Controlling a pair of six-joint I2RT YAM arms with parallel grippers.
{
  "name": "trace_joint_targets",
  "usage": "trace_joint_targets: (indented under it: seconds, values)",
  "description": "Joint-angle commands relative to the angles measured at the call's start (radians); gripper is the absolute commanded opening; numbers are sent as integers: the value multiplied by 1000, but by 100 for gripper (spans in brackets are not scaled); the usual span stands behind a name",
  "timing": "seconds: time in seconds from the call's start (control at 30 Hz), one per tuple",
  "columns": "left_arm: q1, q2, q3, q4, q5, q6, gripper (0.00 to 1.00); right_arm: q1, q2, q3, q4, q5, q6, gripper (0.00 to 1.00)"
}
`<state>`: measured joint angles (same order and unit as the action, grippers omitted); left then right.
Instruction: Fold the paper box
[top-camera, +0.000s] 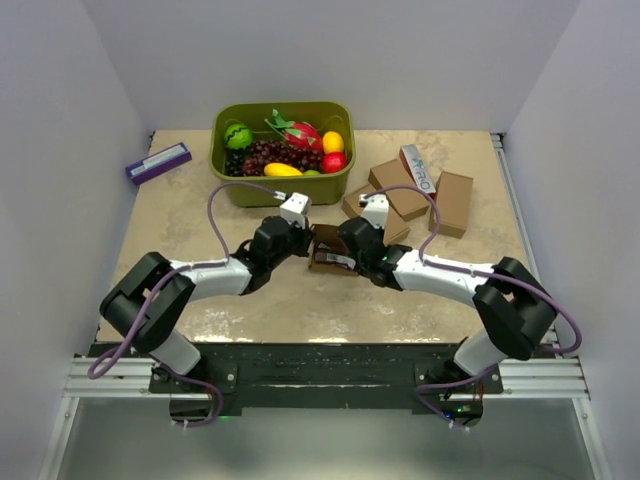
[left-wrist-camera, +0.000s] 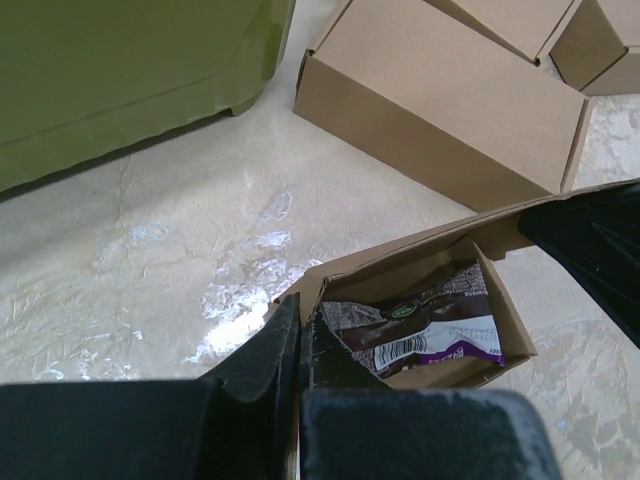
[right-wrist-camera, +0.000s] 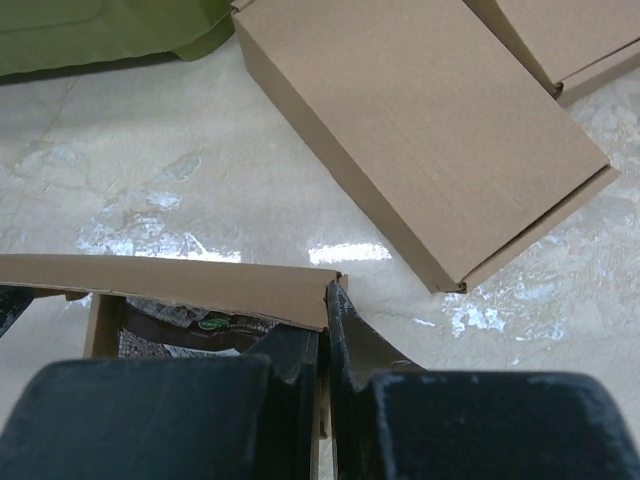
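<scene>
The plain brown cardboard paper box (top-camera: 328, 252) sits open at the middle of the pale stone-look desk (top-camera: 170, 215), a little in front of the green plastic tub of fruit (top-camera: 280, 192). A dark purple-and-white snack wrapper (left-wrist-camera: 430, 320) lies inside it. The left hand (left-wrist-camera: 298, 315) is pinched shut on the box's thin wall at one end, and the right hand (right-wrist-camera: 325, 305) is pinched shut on the wall at the other. The risk here looks to lie in the thin sheet: if the two hands pull apart or twist unevenly, a wall may tear, crease off its score line or slip from a pinch, and the wrapper could spill out
</scene>
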<state>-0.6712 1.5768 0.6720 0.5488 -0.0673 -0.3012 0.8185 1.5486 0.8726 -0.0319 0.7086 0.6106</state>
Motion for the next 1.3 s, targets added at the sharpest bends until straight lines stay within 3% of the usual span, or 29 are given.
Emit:
trace_joint_targets:
  seconds: [0.0, 0.4, 0.7, 1.03, 1.27]
  values:
    - [-41, -37, -31, 109, -14, -78, 0, 27, -36, -29, 79, 75, 71, 0]
    - [-108, -38, -153, 203, -69, -180, 0, 102, -25, -92, 35, 147, 169, 0]
    - [-197, -38, -239, 226, -187, -204, 0, 171, -16, -122, -86, 229, 284, 0]
    - [-312, -28, -241, 108, -416, -217, 0, 222, -24, -152, -171, 249, 396, 8]
    - [-344, -32, -262, 86, -466, -249, 0, 243, -35, -156, -209, 249, 431, 15]
